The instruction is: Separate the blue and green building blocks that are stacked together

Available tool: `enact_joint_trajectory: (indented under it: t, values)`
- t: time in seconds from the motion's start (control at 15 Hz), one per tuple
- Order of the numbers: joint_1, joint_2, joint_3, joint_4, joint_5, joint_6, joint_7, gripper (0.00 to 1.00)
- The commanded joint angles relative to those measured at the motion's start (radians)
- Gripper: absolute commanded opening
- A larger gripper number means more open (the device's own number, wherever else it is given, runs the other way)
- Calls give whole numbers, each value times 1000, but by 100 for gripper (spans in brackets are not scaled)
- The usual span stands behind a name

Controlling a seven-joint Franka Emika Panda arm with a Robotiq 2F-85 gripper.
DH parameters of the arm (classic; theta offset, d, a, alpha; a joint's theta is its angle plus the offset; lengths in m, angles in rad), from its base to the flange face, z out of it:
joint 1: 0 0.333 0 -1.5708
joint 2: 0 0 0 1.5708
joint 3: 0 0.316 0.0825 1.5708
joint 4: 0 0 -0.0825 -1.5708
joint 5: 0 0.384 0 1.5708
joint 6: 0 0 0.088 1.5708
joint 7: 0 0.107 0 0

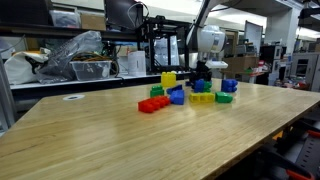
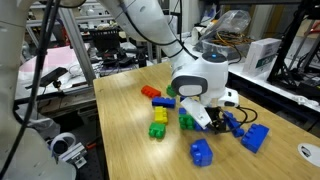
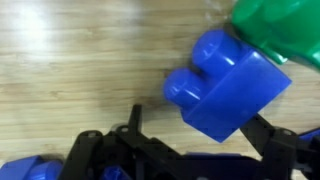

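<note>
Close under the wrist camera, a blue brick is seen on the table with a green brick touching its far right edge. Both are judged light, stiff, slippery; flat sides suit gripping. The gripper is fully open.

- A robotics lab or workshop is indicated.
- A large pale wooden worktable is seen in both exterior views.
- Metal shelving loaded with boxes, plastic bags and equipment is ranged along the far wall.
- Black frames and cabling are crowded beside the table.
- A monitor is visible at far right.
</note>
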Motion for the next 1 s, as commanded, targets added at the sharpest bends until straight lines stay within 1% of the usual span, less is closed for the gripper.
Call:
enact_joint_trajectory:
  t: [0.0,0.33,0.53,0.6,0.73,0.87,0.93]
  values:
    - [-123,-25,123,-13,-146,41,97,100]
    - [-95,-18,112,-13,-173,42,112,100]
    - [-98,-20,120,-14,-170,40,101,100]
    - [-114,-22,132,-9,-157,30,86,100]
    - [-124,-12,134,6,-156,7,85,100]
    - [-153,11,154,41,-158,-43,71,100]
    - [-190,33,186,70,-212,-74,94,100]
